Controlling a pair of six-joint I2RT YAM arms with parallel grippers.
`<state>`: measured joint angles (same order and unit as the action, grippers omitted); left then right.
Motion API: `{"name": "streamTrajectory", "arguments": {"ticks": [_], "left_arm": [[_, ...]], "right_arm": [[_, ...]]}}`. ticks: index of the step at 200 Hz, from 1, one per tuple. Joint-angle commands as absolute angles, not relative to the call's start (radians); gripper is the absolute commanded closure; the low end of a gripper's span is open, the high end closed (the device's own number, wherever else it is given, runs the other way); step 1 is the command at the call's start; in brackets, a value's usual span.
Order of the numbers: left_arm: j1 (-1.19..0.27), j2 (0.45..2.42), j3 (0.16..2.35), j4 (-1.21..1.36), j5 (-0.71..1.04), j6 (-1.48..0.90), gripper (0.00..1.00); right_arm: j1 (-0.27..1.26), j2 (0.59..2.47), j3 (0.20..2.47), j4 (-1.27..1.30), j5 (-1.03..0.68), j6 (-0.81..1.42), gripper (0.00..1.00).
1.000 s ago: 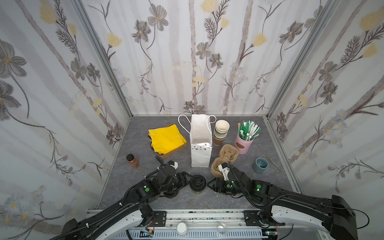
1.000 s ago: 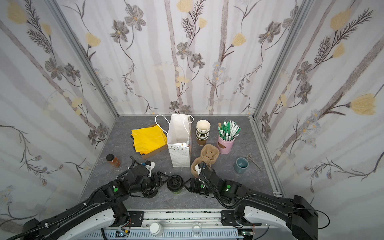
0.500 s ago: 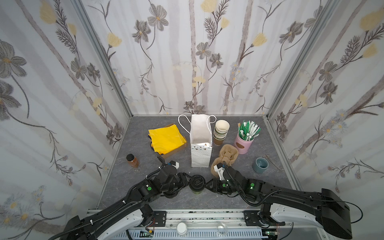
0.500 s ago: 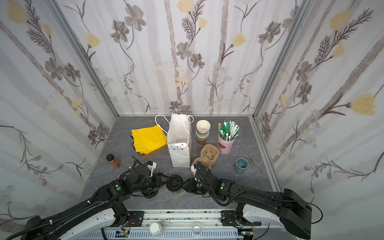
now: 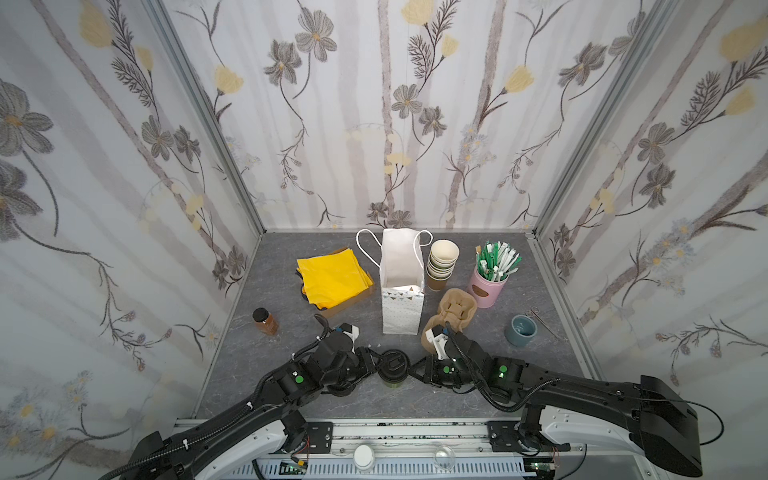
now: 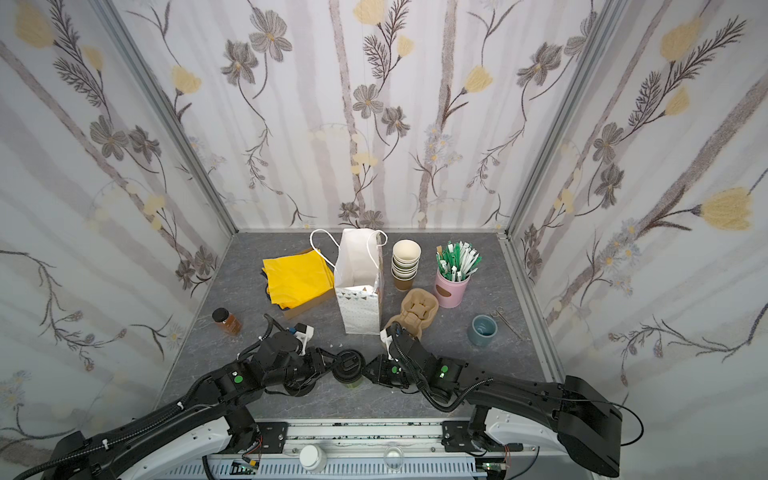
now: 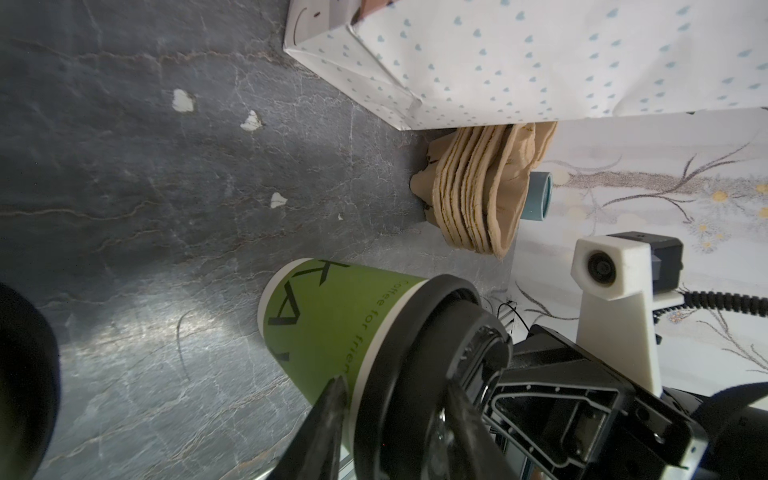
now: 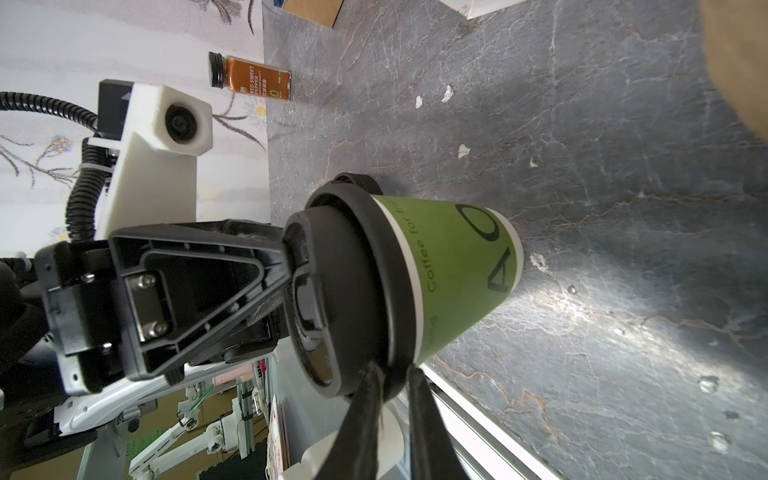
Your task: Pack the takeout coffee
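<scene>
Between left tool [image 5: 374, 365] and right tool [image 5: 412, 369]: takeout coffee [image 5: 394, 367].

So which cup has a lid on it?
The green cup nearest the front, black lid on; the stacked cups and the blue cup are open-topped.

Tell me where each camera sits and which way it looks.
Top views: high above the robot's base, looking down at the table; both arms show, left gripper and right gripper either side of the coffee cup.
Left wrist: on the left arm, low, looking past its own fingers and the cup toward the white bag; right gripper beyond.
Right wrist: on the right arm, low, facing the cup and spice jar; left gripper beyond.
Shared: all see the cup; each wrist view sees the other arm's camera.
</scene>
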<state>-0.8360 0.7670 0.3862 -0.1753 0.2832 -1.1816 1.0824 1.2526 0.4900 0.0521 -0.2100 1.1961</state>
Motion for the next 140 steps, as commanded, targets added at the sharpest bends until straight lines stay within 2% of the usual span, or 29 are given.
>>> {"name": "streamTrajectory", "arguments": {"ticks": [1,40,73,102,115,140], "left_arm": [[-0.835,0.762,0.374,-0.187,0.287,-1.193,0.62],[-0.836,0.75,0.364,-0.187,0.288,-1.199,0.63],[-0.837,0.744,0.359,-0.187,0.291,-1.201,0.63],[-0.836,0.734,0.353,-0.187,0.291,-1.201,0.63],[-0.836,0.728,0.347,-0.185,0.29,-1.204,0.62],[-0.836,0.723,0.343,-0.186,0.292,-1.205,0.62]], "right_arm": [[1.085,1.279,0.49,-0.094,-0.178,1.197,0.86],[1.088,1.282,0.512,-0.108,-0.172,1.187,0.86],[1.088,1.237,0.552,-0.064,-0.147,1.177,0.72],[1.069,1.181,0.585,-0.078,-0.069,1.166,0.68],[1.054,1.192,0.599,-0.104,-0.035,1.16,0.64],[1.033,1.237,0.611,-0.094,-0.023,1.164,0.64]]}}
